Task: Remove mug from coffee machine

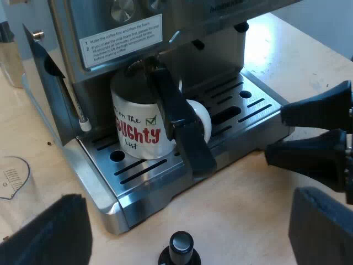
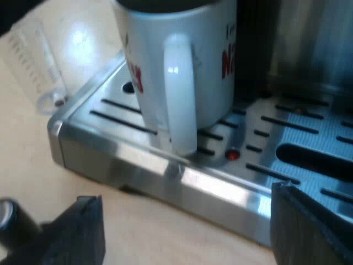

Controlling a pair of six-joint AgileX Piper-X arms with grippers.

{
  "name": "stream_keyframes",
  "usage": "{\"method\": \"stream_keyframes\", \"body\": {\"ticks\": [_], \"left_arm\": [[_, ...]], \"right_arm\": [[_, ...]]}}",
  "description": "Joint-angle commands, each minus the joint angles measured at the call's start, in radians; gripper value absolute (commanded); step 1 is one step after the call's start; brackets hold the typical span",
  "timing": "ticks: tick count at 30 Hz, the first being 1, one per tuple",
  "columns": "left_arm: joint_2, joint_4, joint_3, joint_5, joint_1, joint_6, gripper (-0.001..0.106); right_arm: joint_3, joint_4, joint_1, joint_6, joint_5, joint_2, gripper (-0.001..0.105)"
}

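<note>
A white mug (image 1: 138, 130) with red lettering stands on the espresso machine's drip tray (image 1: 242, 110), under the holder's dark handle (image 1: 179, 118) that slants down across it. The mug's handle (image 2: 179, 94) faces my right gripper (image 2: 185, 201), which is open just off the tray's front edge, level with it and not touching the mug. That gripper (image 1: 276, 134) also shows beside the tray's corner. My left gripper (image 1: 187, 204) is open above the table, short of the machine, holding nothing.
A tamper with a black knob (image 1: 181, 245) stands on the table just beneath my left gripper. A measuring glass (image 1: 12, 178) (image 2: 38, 66) sits on the table beside the tray. The machine's body (image 1: 110, 22) rises close behind the mug.
</note>
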Motion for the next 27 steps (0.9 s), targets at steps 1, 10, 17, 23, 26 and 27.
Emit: {"method": "stream_keyframes", "body": {"ticks": [1, 10, 17, 23, 26, 27], "left_arm": [[0.000, -0.012, -0.008, 0.005, -0.007, 0.001, 0.087], [0.000, -0.012, -0.008, 0.005, -0.007, 0.001, 0.087], [0.000, -0.010, -0.008, 0.005, -0.007, 0.001, 0.087], [0.000, -0.010, -0.008, 0.005, -0.007, 0.001, 0.087], [0.000, -0.010, -0.008, 0.005, -0.007, 0.001, 0.087], [0.000, -0.010, -0.008, 0.005, -0.007, 0.001, 0.087]], "right_arm": [[0.000, -0.108, 0.001, 0.003, 0.006, 0.048, 0.064], [0.000, -0.334, 0.001, 0.003, 0.006, 0.200, 0.064], [0.000, -0.540, 0.001, -0.004, 0.083, 0.359, 0.064], [-0.011, -0.616, 0.001, -0.004, 0.104, 0.423, 0.064], [-0.036, -0.618, -0.003, -0.004, 0.104, 0.446, 0.064], [-0.044, -0.618, -0.002, -0.008, 0.104, 0.452, 0.064]]}}
